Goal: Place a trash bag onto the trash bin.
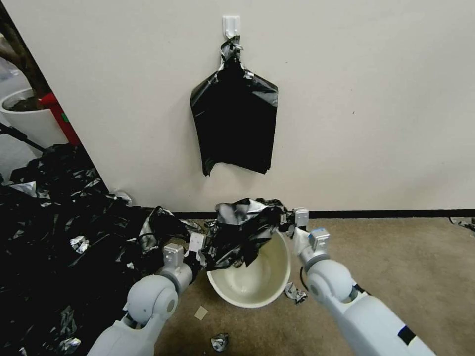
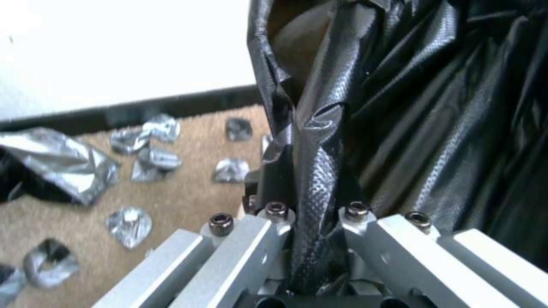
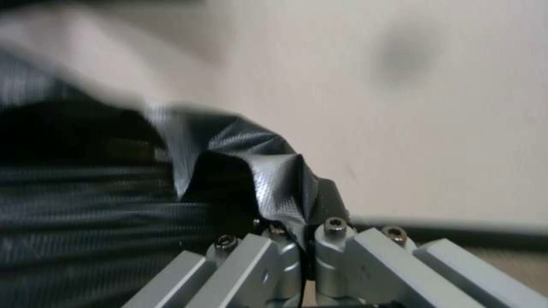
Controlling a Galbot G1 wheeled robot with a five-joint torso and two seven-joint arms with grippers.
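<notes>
Grippers both clamped on wrinkly glossy trash bag [image 1: 242, 232]: left gripper [image 1: 202, 247], right gripper [image 1: 288, 220], film stretched above round cream trash bin [image 1: 257, 287].

— What sort of place is this?

— An indoor room set up as a test corner, not a lived-in home. The short-pile tan carpet floor [image 1: 396, 257] meets a plain cream painted wall [image 1: 371, 99] along a dark skirting strip [image 1: 386, 213].

— What marks it as a test set-up?

— A flat black plastic sheaf of bags [image 1: 235, 118] hangs from a small white wall hook [image 1: 231, 23]. A broad heap of crumpled black plastic film [image 1: 54, 227] covers the carpet's left side, and torn silvery scraps [image 2: 128, 220] lie scattered on it. At the far left stands a big white round planter [image 1: 24, 116].
</notes>
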